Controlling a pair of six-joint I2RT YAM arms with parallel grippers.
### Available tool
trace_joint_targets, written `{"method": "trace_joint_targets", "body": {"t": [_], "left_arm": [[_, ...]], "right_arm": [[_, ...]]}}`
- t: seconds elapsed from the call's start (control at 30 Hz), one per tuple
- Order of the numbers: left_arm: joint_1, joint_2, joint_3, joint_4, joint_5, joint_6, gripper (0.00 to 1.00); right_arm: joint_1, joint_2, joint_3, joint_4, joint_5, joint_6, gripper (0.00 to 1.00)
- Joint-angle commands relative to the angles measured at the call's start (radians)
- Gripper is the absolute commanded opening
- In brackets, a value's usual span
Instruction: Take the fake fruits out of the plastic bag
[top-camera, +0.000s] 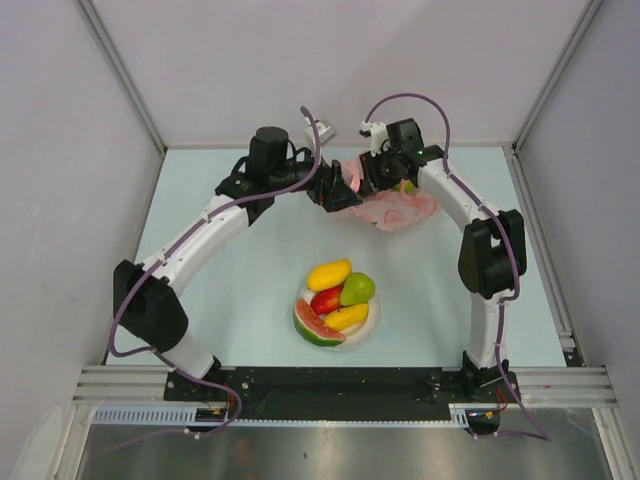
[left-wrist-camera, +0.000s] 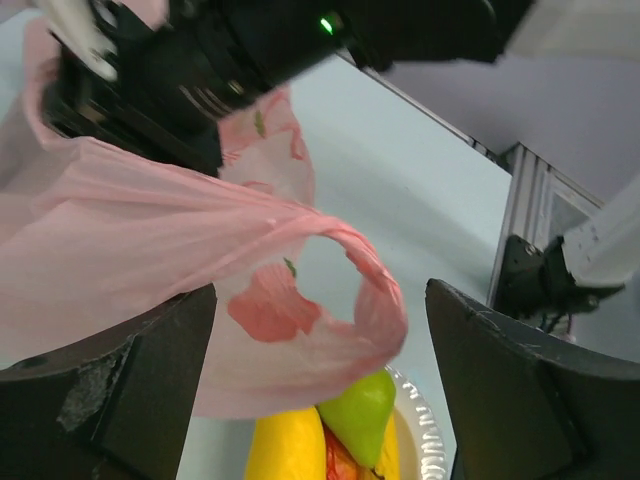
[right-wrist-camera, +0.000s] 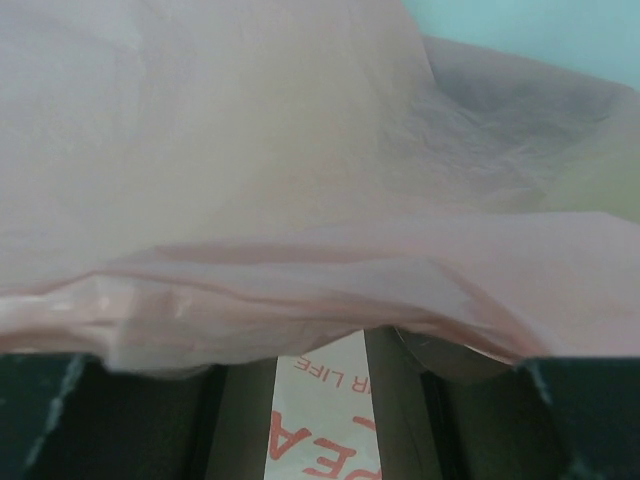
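1. The step in hand is emptying the plastic bag (top-camera: 400, 210), which hangs over the far middle of the table, well apart from the white bowl (top-camera: 368, 329).
2. The right gripper (top-camera: 370, 180) is part open under the bag's upper film. The left gripper (left-wrist-camera: 315, 300) is spread wide beside the bag, grasping nothing.
3. The next move probably calls for reaching into the bag for a greenish shape (top-camera: 405, 186), likely a second pear, without snagging the thin film.
4. Count: one bag and one bowl. Five fake fruits lie in the bowl: one yellow-orange mango (top-camera: 330, 273), one red mango (top-camera: 326, 300), one green pear (top-camera: 358, 289), one yellow piece (top-camera: 347, 317) and one watermelon slice (top-camera: 315, 328). No grape bunch is in view.
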Motion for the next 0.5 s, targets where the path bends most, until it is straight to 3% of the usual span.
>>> {"method": "trace_joint_targets", "body": {"t": [0.0,0.1,0.2,0.23,0.3,0.33,0.47], "left_arm": [[-0.003,0.066,0.103,0.078,-0.111,-0.072,0.89],[-0.02,0.078,0.132,0.079,-0.061,-0.069,0.86],[-0.034,0.103,0.172,0.007,-0.016,-0.006,0.64],[-0.034,0.115,0.18,-0.01,0.001,0.016,0.45],[-0.035,0.109,0.171,-0.04,0.031,0.06,0.22],[-0.035,0.089,0.157,-0.044,0.029,0.098,0.02],[-0.043,0.043,0.068,-0.054,0.022,0.221,0.0]], "right_arm": [[0.009,-0.052,-0.038,0.037,0.027,0.005,0.42],[0.003,-0.027,-0.027,0.046,0.035,0.026,0.41],[-0.006,0.017,0.014,0.066,0.058,0.031,0.41],[-0.009,0.034,0.031,0.068,0.09,0.017,0.41],[-0.023,0.086,0.063,0.076,0.133,0.003,0.41],[-0.027,0.106,0.091,0.079,0.173,-0.006,0.41],[-0.041,0.166,0.102,0.109,0.276,-0.127,0.4]]}}
